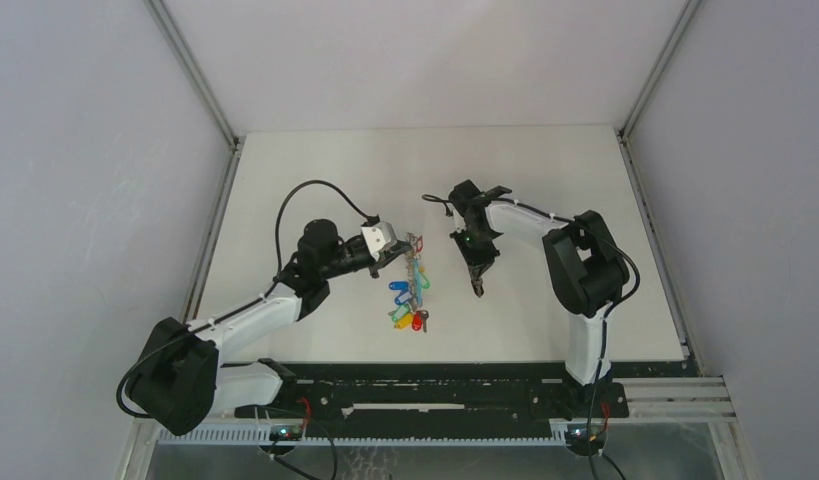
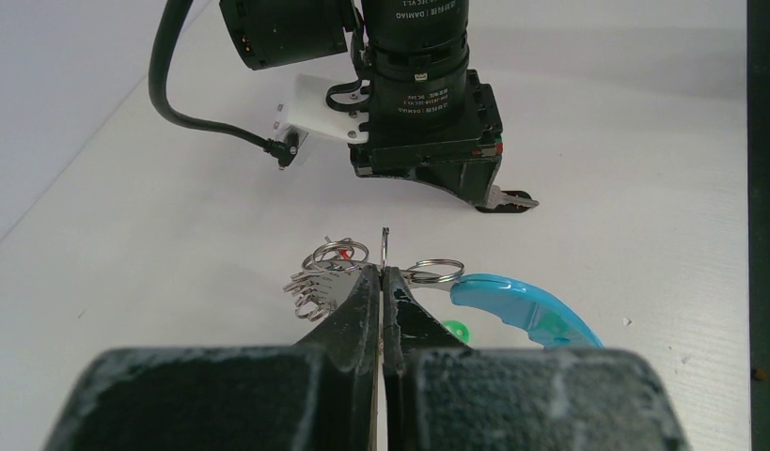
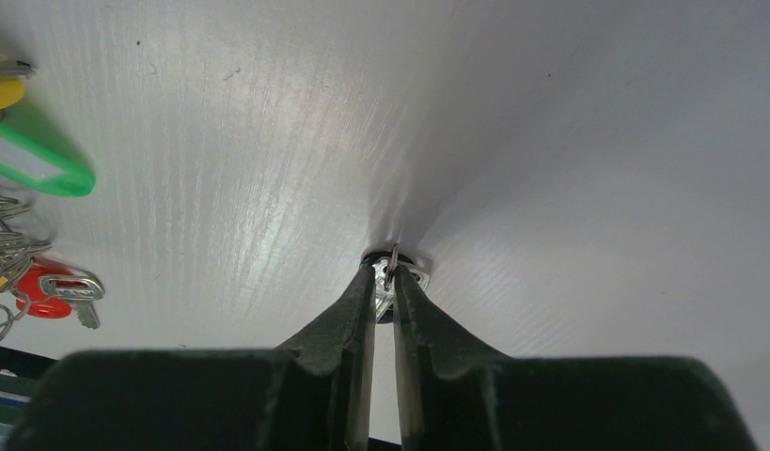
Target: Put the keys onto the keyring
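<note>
Keyring (image 2: pixel 385 246) seen edge-on, clamped in left fingers (image 2: pixel 375 284), which are pressed tight together on its wire. Small split rings (image 2: pixel 329 258) just left of the tips, blue tag (image 2: pixel 522 310) just right. Right fingers (image 3: pixel 374 293) nearly together, pinching single key (image 3: pixel 392 274) by its ring, down on bench (image 3: pixel 550 141). Other keys (image 1: pixel 409 305) bunched well off to their left: green tag (image 3: pixel 33 167), red head (image 3: pixel 38 291).

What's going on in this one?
The left gripper has its fingers shut on the keyring, a thin wire here, with the coloured keys hanging from it in the air. The right gripper points down at the table to one side, fingers pinching a loose silvery key by its small ring.
</note>
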Available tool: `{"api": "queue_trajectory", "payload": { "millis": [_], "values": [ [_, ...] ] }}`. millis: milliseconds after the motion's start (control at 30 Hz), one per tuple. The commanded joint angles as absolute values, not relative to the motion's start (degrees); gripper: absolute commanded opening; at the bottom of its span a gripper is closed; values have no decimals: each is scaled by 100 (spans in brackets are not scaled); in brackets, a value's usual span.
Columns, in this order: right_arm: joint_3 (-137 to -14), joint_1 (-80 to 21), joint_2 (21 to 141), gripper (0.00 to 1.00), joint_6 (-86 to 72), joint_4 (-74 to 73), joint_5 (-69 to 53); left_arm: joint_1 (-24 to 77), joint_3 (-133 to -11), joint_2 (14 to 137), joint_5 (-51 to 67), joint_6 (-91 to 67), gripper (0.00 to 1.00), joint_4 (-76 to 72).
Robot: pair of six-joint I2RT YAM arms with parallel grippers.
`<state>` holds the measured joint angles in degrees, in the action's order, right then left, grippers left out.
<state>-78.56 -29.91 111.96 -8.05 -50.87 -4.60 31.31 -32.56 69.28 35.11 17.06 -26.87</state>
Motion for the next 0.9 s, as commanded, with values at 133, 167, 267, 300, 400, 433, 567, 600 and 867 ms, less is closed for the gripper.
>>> {"api": "queue_trajectory", "payload": {
  "millis": [133, 167, 267, 300, 400, 433, 567, 600, 867],
  "values": [
    [-8086, -2953, 11235, 3, -748, -5142, -392, 3094, -3217, 6875, 3596, 1659, 0, -3065],
    [-8086, -2953, 11215, 1, -741, -5146, -376, 3100, -3218, 6873, 3603, 1661, 0, -3059],
    [-7997, -2969, 11015, 0, -641, -5057, -312, 3097, -3221, 6862, 3615, 1669, 0, -3062],
    [-7925, -2978, 10895, 0, -569, -4987, -320, 3096, -3217, 6857, 3623, 1680, 0, -3060],
    [-7666, -2981, 10393, 0, -242, -4659, -398, 3101, -3217, 6843, 3659, 1679, 0, -3059],
    [-7560, -2980, 10200, 0, -126, -4523, -439, 3102, -3210, 6832, 3681, 1680, 0, -3066],
    [-7114, -2977, 9436, 0, 351, -3919, -677, 3099, -3205, 6767, 3717, 1679, 0, -3059],
    [-6960, -2986, 9225, 0, 459, -3720, -720, 3099, -3192, 6743, 3741, 1679, 0, -3059],
    [-5450, -3023, 7572, 0, 1641, -1425, -1932, 3107, -3192, 6469, 3885, 1789, 0, -2923]
  ]
}}
